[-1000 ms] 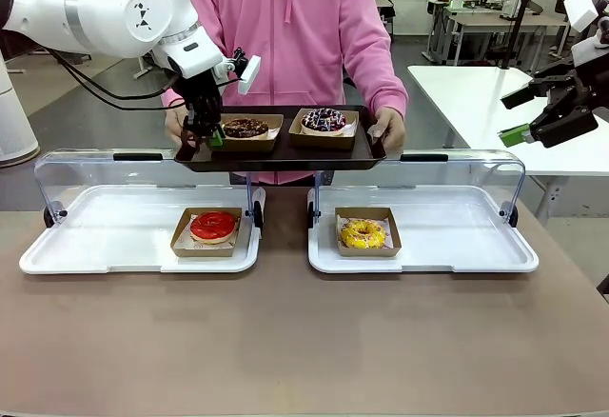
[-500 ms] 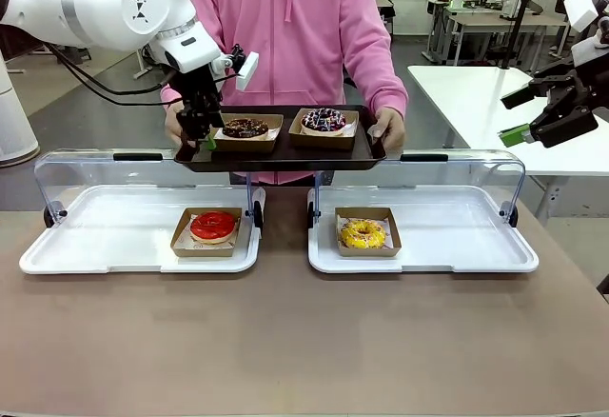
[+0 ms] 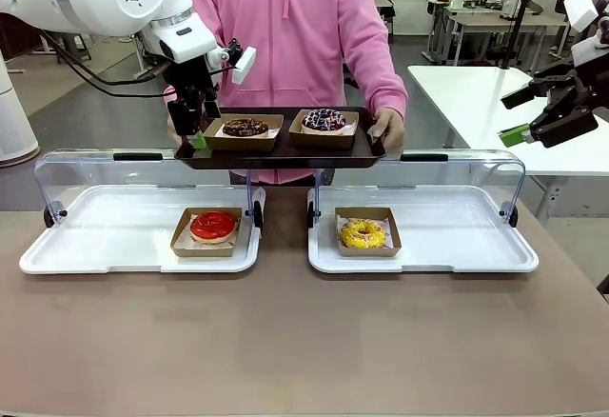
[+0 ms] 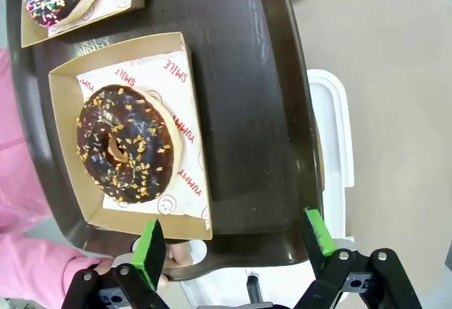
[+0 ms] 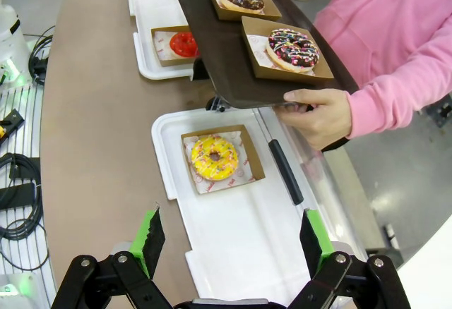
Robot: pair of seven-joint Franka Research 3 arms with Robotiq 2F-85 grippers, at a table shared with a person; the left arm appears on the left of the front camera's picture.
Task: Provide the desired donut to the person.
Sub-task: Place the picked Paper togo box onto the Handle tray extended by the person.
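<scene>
The person (image 3: 285, 27) in a pink hooded sweatshirt holds a dark tray (image 3: 281, 156) over the far side of the table. On it sit a nut-topped chocolate donut (image 3: 245, 128) in a card box and a sprinkled chocolate donut (image 3: 324, 119) in another. My left gripper (image 3: 194, 131) hangs open at the tray's left end, just left of the nut donut. In the left wrist view that donut (image 4: 127, 143) lies beyond my open left gripper (image 4: 233, 238), apart from it. My right gripper (image 3: 533, 124) is open and holds nothing, raised off to the right.
Two white lidded trays stand on the brown table: the left one (image 3: 105, 236) holds a red donut (image 3: 213, 226), the right one (image 3: 457, 236) a yellow sprinkled donut (image 3: 363, 234). Their clear lids (image 3: 86, 165) stand open at the back. A white side table (image 3: 476, 93) is at right.
My left gripper has risen and drawn back to the left, away from the nut donut's box. The box stays on the tray. The right arm has not moved.
</scene>
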